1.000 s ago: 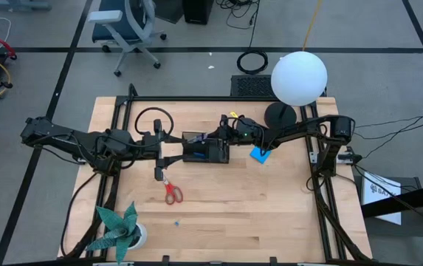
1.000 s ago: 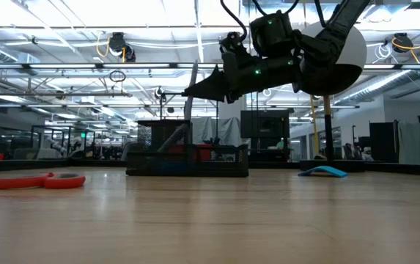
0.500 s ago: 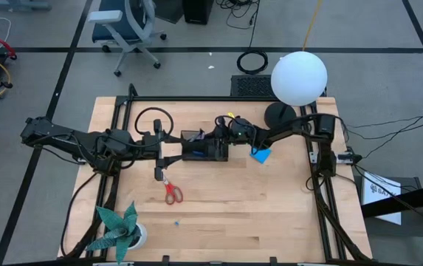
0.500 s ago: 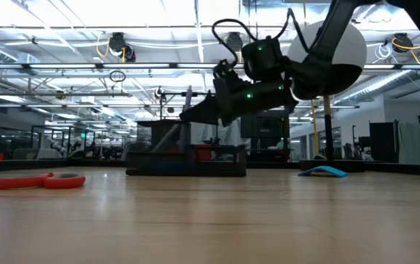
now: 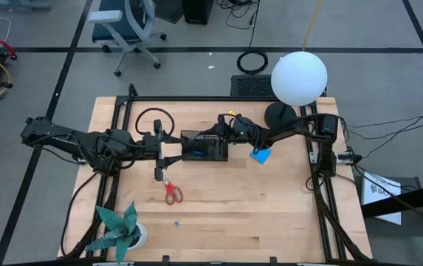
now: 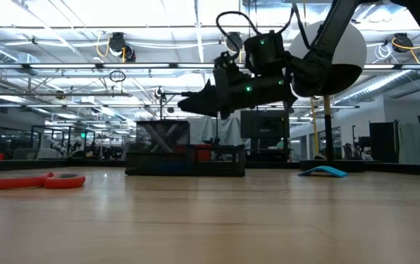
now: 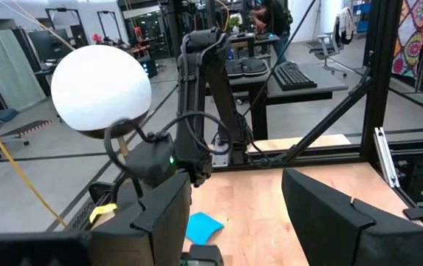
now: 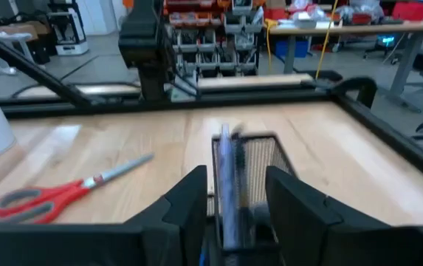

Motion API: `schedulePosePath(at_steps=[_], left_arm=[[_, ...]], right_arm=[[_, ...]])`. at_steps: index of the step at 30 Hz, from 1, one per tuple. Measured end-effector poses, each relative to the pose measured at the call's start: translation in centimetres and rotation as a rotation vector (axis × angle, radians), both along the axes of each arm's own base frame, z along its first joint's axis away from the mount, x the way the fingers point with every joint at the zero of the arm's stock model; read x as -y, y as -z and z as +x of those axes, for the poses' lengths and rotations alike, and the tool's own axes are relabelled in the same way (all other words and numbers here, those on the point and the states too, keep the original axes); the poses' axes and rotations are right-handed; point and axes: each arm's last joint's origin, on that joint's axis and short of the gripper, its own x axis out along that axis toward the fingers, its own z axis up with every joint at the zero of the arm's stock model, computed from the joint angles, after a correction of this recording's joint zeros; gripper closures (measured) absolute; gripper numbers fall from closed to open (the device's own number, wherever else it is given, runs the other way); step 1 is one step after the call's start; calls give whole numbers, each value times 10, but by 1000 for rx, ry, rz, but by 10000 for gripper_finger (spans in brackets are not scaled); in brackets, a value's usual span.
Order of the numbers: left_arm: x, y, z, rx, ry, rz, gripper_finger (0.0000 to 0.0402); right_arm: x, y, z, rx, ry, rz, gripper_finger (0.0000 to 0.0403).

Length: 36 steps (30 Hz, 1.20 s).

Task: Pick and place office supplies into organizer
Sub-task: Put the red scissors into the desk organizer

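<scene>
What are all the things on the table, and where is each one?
Organizer: one, black, middle of the table.
Pen: one, silvery blue, standing in the organizer.
Scissors: one pair, red handles, in front of the organizer.
Notepad: one, blue, right of the organizer.
Tiny piece: one, blue, near the front edge.
Paper plant: one, teal, front left corner.
Lamp: one, white globe, back right.
Left gripper: open, beside the organizer.
Right gripper: open, above the organizer.

The right claw (image 5: 212,137) covers part of the organizer (image 5: 205,148); its contents perhaps pens, too blurred to tell.
</scene>
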Motion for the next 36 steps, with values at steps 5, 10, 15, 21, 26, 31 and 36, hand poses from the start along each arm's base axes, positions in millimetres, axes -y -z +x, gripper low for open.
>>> schedulePosePath(at_steps=[5, 10, 15, 21, 26, 31, 36], left_arm=[[0, 1, 0, -7, 0, -4, 179], [0, 3, 0, -31, -2, -28, 179], [0, 6, -1, -61, -4, -41, 179], [2, 13, -2, -133, 6, -9, 179], [7, 22, -5, -226, 46, 31, 179], [15, 31, -8, -317, 97, 49, 179], [26, 48, 0, -423, 151, 67, 179]], right_arm=[[-6, -19, -2, 35, -17, -13, 271], [-20, -44, -9, 20, -58, -73, 279], [-39, -74, -22, -5, -112, -153, 284], [-59, -106, -43, -34, -171, -197, 287], [-71, -122, -58, -44, -205, -202, 287], [-75, -129, -64, -23, -218, -228, 287], [-75, -127, -64, -34, -216, -226, 287]])
